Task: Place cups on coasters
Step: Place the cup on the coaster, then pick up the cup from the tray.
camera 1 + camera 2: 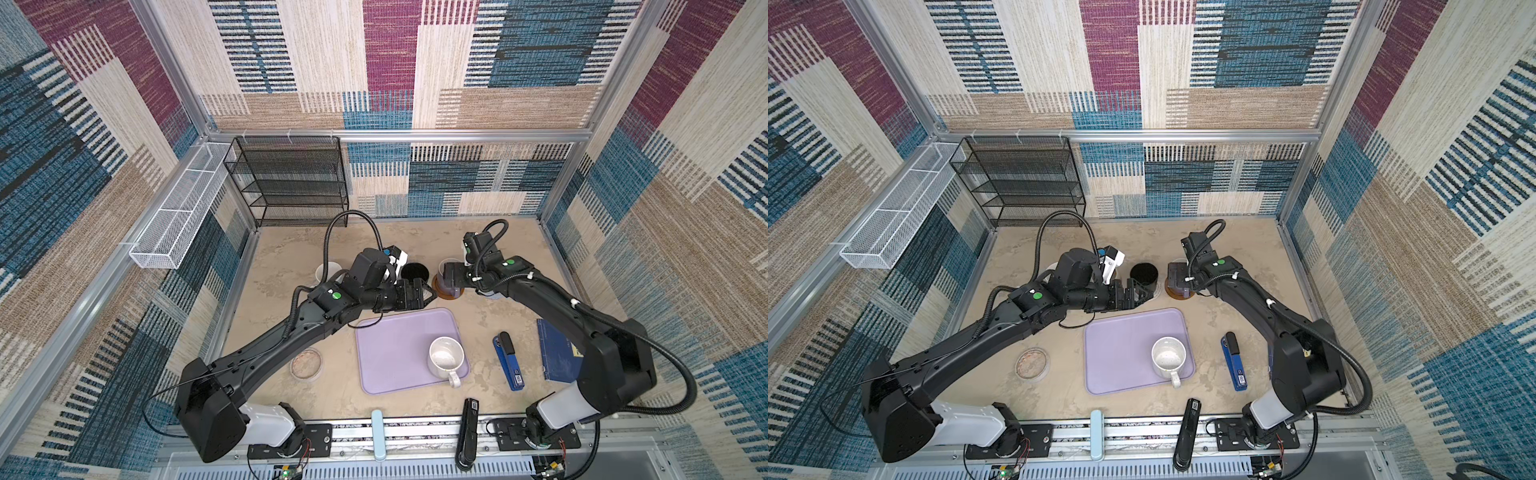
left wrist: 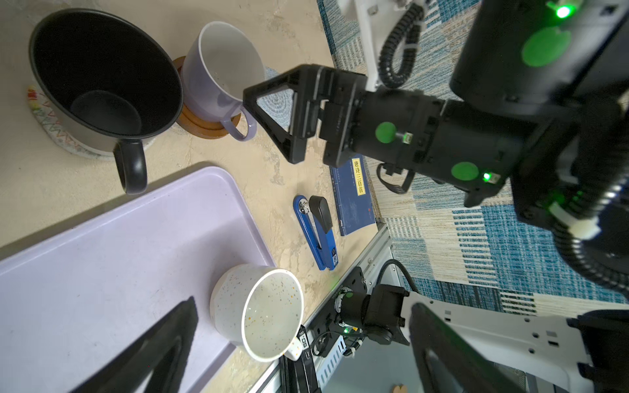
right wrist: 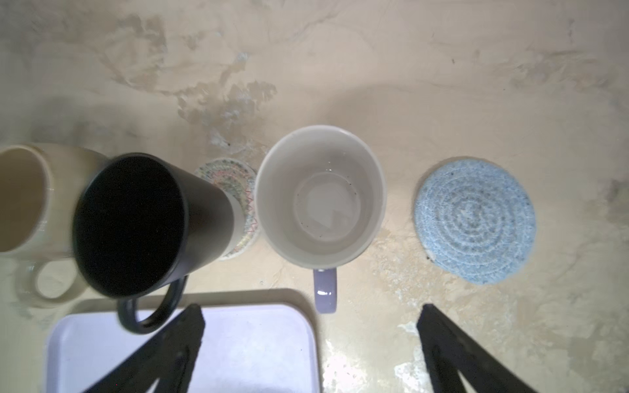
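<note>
Lavender mug (image 3: 321, 197) upright on wooden coaster (image 2: 200, 126), right end effector (image 3: 310, 308) spread above it, not touching
Black mug (image 2: 102, 78) on whitish coaster (image 2: 44, 115) alongside; speckled mug (image 2: 258, 313) on tray (image 2: 85, 255); blue-grey coaster (image 3: 474, 221) beside lavender mug on counter (image 3: 442, 68); left end effector (image 2: 303, 303) spread, empty

Glaze, wood, yarn
Glossy lavender mug (image 2: 218, 71) is gleaming on smooth wooden coaster (image 2: 200, 127); blue-grey coaster (image 3: 474, 221) is looking roughly crocheted.
</note>
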`<state>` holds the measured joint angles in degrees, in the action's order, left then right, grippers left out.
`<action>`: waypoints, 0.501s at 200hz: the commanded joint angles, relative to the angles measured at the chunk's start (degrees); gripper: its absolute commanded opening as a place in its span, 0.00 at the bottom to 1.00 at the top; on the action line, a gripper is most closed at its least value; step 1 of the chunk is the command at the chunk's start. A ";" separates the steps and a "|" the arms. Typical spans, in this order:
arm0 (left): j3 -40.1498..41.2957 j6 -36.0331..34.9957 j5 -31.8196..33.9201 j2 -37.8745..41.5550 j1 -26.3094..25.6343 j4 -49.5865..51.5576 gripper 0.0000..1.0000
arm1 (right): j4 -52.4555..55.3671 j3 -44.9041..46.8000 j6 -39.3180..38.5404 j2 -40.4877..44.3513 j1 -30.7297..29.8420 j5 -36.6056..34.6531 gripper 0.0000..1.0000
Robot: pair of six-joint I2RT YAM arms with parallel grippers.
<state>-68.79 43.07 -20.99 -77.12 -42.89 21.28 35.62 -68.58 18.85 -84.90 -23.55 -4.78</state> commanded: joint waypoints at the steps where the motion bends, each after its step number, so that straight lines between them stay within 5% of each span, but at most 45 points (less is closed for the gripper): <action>1: -0.35 -2.49 1.12 2.29 0.10 2.56 1.00 | -0.49 1.80 -0.85 5.84 -0.01 0.57 0.99; 57: 0.08 -7.02 -2.57 5.37 0.47 5.53 1.00 | -5.88 14.29 -0.01 24.53 0.08 4.75 1.00; 100: 6.34 -5.80 -7.31 7.99 0.37 2.19 1.00 | -5.97 24.99 7.51 30.00 -0.02 22.60 1.00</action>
<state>-65.19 37.71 -25.19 -70.54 -42.52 25.04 31.14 -47.68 20.27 -57.39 -23.51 6.61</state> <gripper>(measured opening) 0.997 0.997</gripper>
